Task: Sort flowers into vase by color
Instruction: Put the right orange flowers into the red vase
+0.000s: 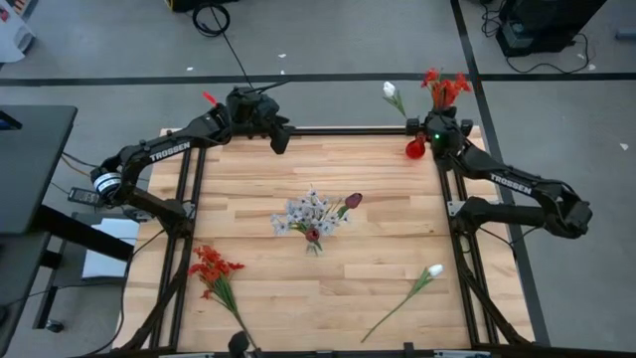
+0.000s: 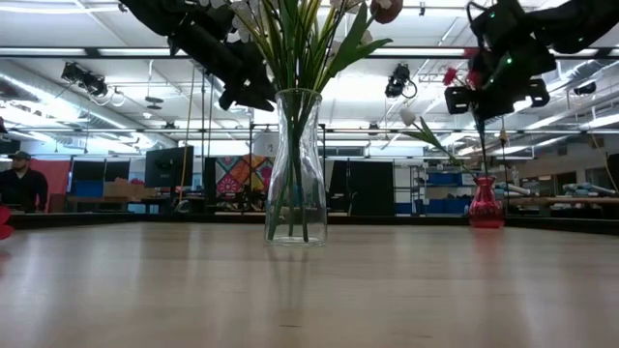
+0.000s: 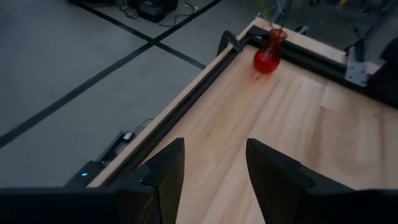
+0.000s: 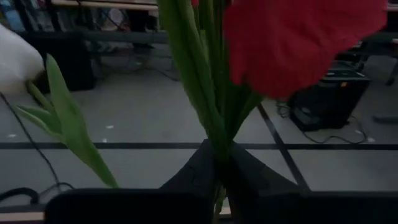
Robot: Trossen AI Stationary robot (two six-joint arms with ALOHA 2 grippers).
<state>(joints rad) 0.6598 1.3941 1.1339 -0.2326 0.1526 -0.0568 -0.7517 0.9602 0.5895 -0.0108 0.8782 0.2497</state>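
Observation:
A clear glass vase (image 1: 314,253) stands mid-table (image 2: 296,164) and holds pale lavender-white sprays and dark maroon tulips. A small red vase (image 1: 415,149) stands at the far right (image 2: 486,203). My right gripper (image 1: 437,127) is above it, shut on the green stems of red flowers (image 1: 444,88). A white bud (image 1: 391,91) leans out beside them. A red cluster flower (image 1: 214,268) lies near left and a white bud flower (image 1: 427,273) lies near right. My left gripper (image 1: 281,134) is open and empty above the far edge (image 3: 211,174). My right gripper pinches a bunch of green stems (image 4: 214,140) between its two fingers, below the red blooms (image 4: 298,37). The stems stand about upright and run down from the fingers into the red vase's neck (image 2: 483,159). Whether the white bud's stem is in the hold, I cannot tell.
The table's dark frame rail (image 3: 186,106) runs along the far edge under my left gripper. A person (image 2: 17,184) sits in the room beyond the table. Bare wood lies between the clear vase and the red vase.

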